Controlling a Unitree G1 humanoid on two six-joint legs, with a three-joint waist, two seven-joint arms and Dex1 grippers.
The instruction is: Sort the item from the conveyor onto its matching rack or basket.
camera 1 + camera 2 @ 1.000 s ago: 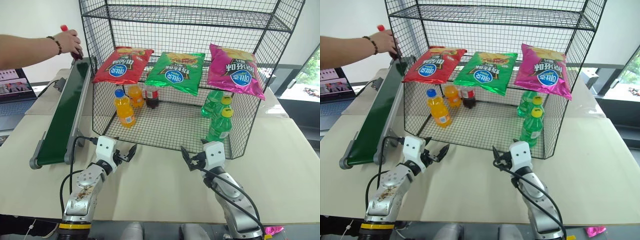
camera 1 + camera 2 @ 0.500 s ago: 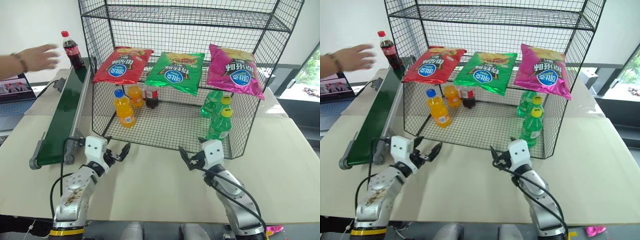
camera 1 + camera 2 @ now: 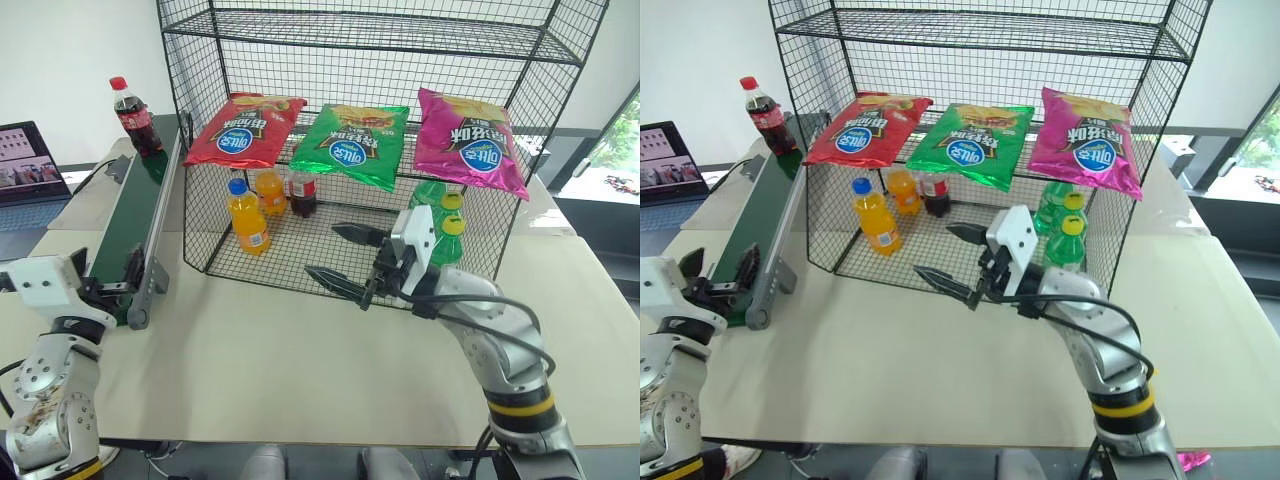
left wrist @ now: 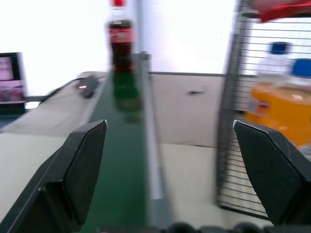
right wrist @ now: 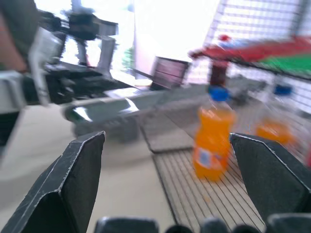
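Observation:
The item, a small cola bottle (image 3: 128, 115) with a red cap, stands upright on the far end of the conveyor (image 3: 128, 235), a dark green belt along the table's left side. The left wrist view looks up the belt at the bottle (image 4: 120, 41). My left gripper (image 3: 718, 275) is open and empty at the belt's near end. My right gripper (image 3: 322, 250) is raised in front of the black wire basket (image 3: 200, 215), pointing left, open and empty. The right wrist view looks between its fingers (image 5: 77, 179) towards the basket's front.
Inside the basket stand orange soda bottles (image 3: 247, 215), another cola bottle (image 3: 303, 192) and green bottles (image 3: 440, 235). Three chip bags (image 3: 350, 140) lie on the slanted tier above. A laptop (image 3: 30, 155) sits at the far left.
The person's hand let go of the cola bottle and left the view. My left gripper swung left to the conveyor's near end. My right gripper rose and turned to point left.

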